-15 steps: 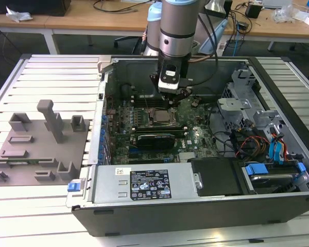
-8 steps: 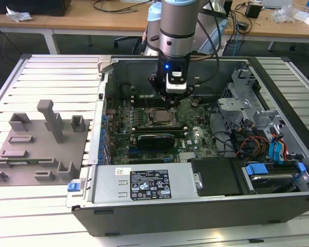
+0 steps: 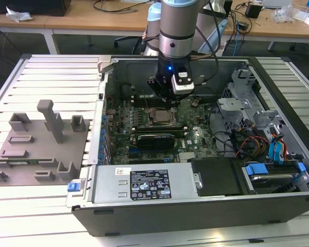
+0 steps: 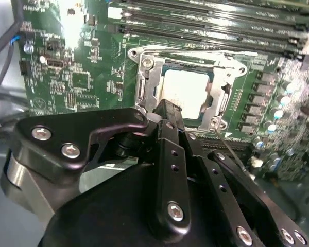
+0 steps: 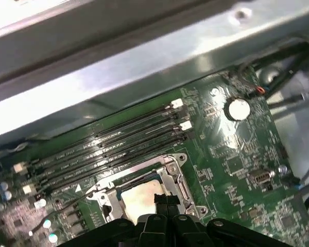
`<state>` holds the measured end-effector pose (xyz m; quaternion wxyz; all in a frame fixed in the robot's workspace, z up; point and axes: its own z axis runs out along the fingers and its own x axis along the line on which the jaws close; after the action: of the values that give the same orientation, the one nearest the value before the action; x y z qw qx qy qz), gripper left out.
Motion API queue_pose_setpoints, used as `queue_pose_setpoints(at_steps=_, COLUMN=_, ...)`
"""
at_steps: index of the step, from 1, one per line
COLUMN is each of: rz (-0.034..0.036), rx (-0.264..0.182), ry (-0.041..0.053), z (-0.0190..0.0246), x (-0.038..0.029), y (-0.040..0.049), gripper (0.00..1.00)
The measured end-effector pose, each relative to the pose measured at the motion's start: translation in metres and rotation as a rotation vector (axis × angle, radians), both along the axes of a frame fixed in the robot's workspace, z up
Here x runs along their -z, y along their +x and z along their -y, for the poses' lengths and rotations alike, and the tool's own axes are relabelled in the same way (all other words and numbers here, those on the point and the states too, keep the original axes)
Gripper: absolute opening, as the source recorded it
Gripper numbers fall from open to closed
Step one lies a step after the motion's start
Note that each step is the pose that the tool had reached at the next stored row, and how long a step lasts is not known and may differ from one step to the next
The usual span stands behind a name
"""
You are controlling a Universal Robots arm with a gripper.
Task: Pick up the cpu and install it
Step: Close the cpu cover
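**Closed gripper tip at the cpu seated in the socket**

Fingers (image 5: 160, 203) are pressed together with nothing pinched between them; in both wrist views they read as one narrow black tip. The gripper (image 4: 167, 109) points down at the edge of the cpu (image 4: 188, 91); can't tell whether the tip touches it. The cpu lies flat, pale metal top up, inside the socket frame (image 4: 144, 77), which rims it on all sides. A thin lever wire (image 4: 227, 146) runs off beside the frame; can't tell if it is latched.

Just beyond the socket is a row of long black memory slots (image 5: 108, 146), parallel to one frame edge. The green motherboard (image 5: 237, 159) surrounds it all, and a round silver coin battery (image 5: 239, 109) sits well apart from the socket, near the board's edge.

In the exterior view the arm (image 3: 177, 25) comes straight down into the open computer case (image 3: 195, 218), with a blue light (image 3: 169, 68) lit at the wrist. The gripper hangs just above the socket. The long black expansion card (image 3: 154, 139) lies near the socket, on the side toward the camera. The power supply (image 3: 144, 182), with its label up, sits along the near wall of the case. The drive cage (image 3: 247, 108) and loose cables (image 3: 257, 146) are at the exterior view's right.

Outside the case, on the exterior view's left, a grey parts fixture (image 3: 41, 149) rests on the slatted table (image 3: 41, 211)
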<state>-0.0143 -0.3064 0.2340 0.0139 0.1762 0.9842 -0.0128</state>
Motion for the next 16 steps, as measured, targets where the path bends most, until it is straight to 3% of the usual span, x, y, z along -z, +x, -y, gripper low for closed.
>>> queue_pose_setpoints(at_steps=2, rz=0.0, rx=-0.047, ry=0.0001, z=0.0, x=0.0002, y=0.0, gripper=0.11)
queue_pose_setpoints(at_steps=3, rz=0.0, rx=-0.109, ry=0.0, z=0.0, x=0.0002, y=0.0, gripper=0.11)
queue_pose_setpoints(at_steps=6, rz=0.0, rx=-0.184, ry=0.0, z=0.0, x=0.0005, y=0.0, gripper=0.11)
queue_pose_setpoints(at_steps=9, rz=0.0, rx=-0.287, ry=0.0, z=0.0, x=0.0008, y=0.0, gripper=0.11)
queue_pose_setpoints(at_steps=12, rz=-0.0001, rx=-0.331, ry=-0.0002, z=0.0, x=0.0009, y=0.0, gripper=0.11)
queue_pose_setpoints(at_steps=16, rz=0.0, rx=-0.331, ry=-0.0001, z=0.0003, x=0.0009, y=-0.0003, gripper=0.11)
